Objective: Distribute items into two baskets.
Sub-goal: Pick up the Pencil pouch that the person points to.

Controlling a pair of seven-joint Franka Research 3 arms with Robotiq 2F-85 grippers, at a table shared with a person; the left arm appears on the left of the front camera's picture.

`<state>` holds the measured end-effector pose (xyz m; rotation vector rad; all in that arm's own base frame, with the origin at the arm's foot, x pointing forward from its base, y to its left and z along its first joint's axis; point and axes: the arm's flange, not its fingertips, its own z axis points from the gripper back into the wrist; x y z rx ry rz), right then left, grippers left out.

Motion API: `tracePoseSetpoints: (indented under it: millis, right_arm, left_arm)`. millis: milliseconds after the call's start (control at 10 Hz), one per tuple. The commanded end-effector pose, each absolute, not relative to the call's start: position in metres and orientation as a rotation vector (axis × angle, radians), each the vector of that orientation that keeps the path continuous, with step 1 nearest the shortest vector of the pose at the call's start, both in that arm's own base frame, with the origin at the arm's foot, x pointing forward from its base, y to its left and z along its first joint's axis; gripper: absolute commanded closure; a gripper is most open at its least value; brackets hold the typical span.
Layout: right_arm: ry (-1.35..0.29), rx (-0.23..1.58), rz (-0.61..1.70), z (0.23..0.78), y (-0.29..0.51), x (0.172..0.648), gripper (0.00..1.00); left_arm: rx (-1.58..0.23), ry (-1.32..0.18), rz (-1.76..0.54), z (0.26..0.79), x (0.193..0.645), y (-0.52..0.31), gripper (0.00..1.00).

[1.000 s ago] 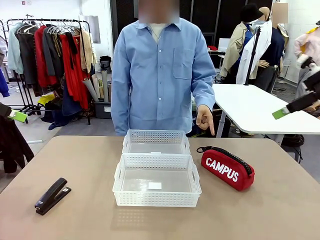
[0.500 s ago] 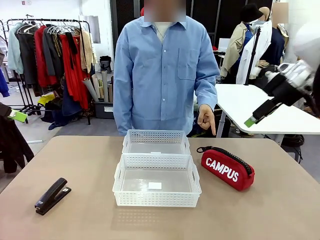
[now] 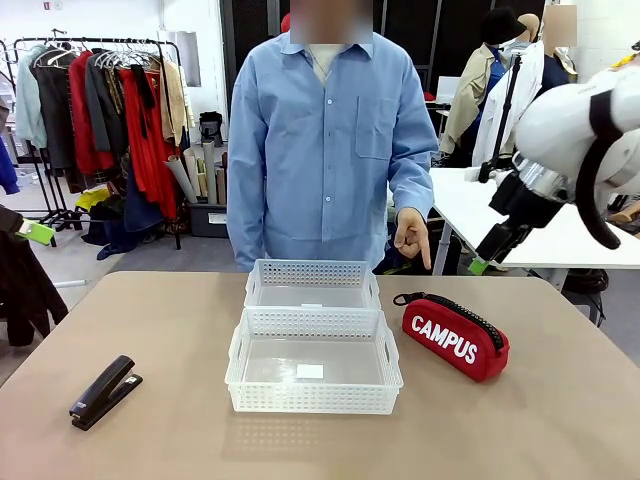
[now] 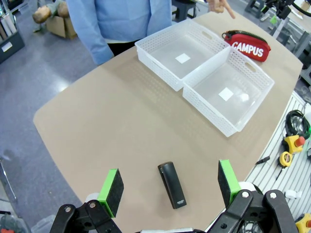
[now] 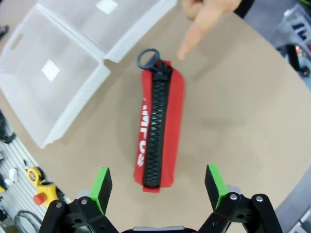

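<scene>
both baskets sit empty at mid-table, the larger basket (image 3: 314, 398) nearest the robot and the smaller basket (image 3: 313, 270) touching its far side, long edges together, so neither item is sorted yet. the red pouch (image 5: 159, 128) lies flat on the table just to the right of the larger basket, zip upward and strap loop at its far end. the person's hand (image 3: 410, 235) points a finger down at it from beyond the larger basket's far right corner, which reads as a cue to take it first. the right gripper (image 5: 158, 187) hangs well above the pouch, pads spread wide and set across its length — a stance that looks ready for a grasp across the narrow body. the stapler (image 4: 172, 185) lies closed well to the left of the larger basket. the left gripper (image 4: 169, 185) hovers high over it, fingers likewise apart and holding nothing.
</scene>
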<state>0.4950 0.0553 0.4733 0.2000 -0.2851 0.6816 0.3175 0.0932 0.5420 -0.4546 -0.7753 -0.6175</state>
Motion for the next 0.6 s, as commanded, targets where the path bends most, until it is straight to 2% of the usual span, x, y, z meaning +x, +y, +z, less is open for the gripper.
tracePoseSetpoints:
  millis: [0,500]
  right_arm:
    - [-0.236,0.11,0.676,0.471,0.068,0.515,0.0]
    - [-0.143,0.068,0.714,0.436,0.081,0.537,0.0]
  left_arm:
    - [-0.468,-0.787,-0.625,0.542,0.318,0.094,0.0]
    - [-0.468,-0.787,-0.625,0.542,0.318,0.094,0.0]
